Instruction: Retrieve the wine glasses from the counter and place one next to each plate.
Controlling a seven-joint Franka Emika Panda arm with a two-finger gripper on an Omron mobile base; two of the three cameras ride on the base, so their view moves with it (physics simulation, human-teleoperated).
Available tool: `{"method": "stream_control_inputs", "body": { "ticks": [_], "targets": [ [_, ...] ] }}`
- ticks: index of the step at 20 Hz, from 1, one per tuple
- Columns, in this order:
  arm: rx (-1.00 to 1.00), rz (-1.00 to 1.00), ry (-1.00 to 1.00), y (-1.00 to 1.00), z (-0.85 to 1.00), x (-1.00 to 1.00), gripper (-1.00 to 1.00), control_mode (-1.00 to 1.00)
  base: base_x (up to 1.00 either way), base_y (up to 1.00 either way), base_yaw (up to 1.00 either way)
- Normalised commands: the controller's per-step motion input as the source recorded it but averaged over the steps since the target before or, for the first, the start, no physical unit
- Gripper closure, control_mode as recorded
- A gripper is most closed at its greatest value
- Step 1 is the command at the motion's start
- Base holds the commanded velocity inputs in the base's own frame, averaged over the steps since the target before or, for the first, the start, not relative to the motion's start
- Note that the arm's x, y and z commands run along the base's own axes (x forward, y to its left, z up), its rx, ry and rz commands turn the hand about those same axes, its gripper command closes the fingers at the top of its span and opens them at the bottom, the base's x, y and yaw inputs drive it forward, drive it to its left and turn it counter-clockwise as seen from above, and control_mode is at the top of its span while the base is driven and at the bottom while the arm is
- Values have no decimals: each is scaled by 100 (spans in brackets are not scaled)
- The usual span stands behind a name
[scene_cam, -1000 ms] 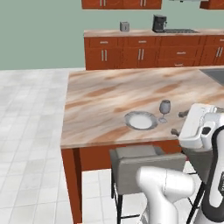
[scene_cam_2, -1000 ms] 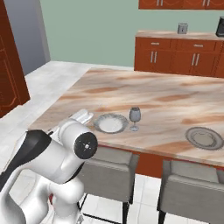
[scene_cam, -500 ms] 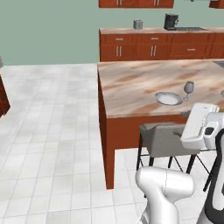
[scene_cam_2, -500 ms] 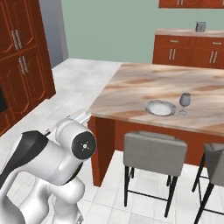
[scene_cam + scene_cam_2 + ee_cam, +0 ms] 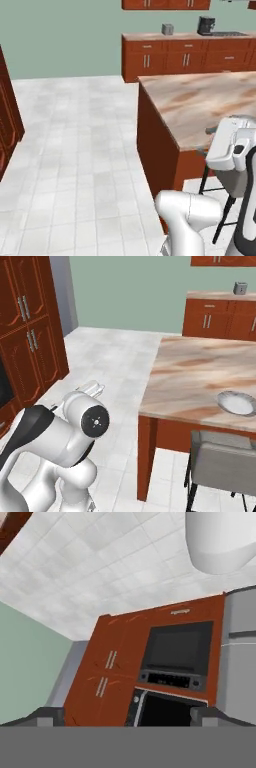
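Right base view has swung left with the base: one plate (image 5: 235, 402) left on the table (image 5: 190, 381), glass gone from sight; pincer state unclear.

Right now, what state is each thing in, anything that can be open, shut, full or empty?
Plate: flat on the island counter, nothing on it.
Tall cabinet doors: shut.
Back cabinet doors: shut.
Stool: tucked at the island, unoccupied.
Gripper: fingertips wide apart, open, holding nothing.
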Motion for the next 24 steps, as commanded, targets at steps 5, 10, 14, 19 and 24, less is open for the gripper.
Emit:
{"method": "stream_control_inputs", "body": {
  "ticks": [5, 10, 14, 19, 24],
  "targets": [
    [0, 0, 0, 0, 0, 0, -100, 100, 100, 100, -18],
    [0, 0, 0, 0, 0, 0, -100, 100, 100, 99, -22],
    [0, 0, 0, 0, 0, 0, -100, 100, 100, 75, -17],
    [0, 0, 0, 0, 0, 0, -100, 100, 100, 51, -12],
    [0, 0, 0, 0, 0, 0, -100, 100, 100, 7, 0]
  ]
}}
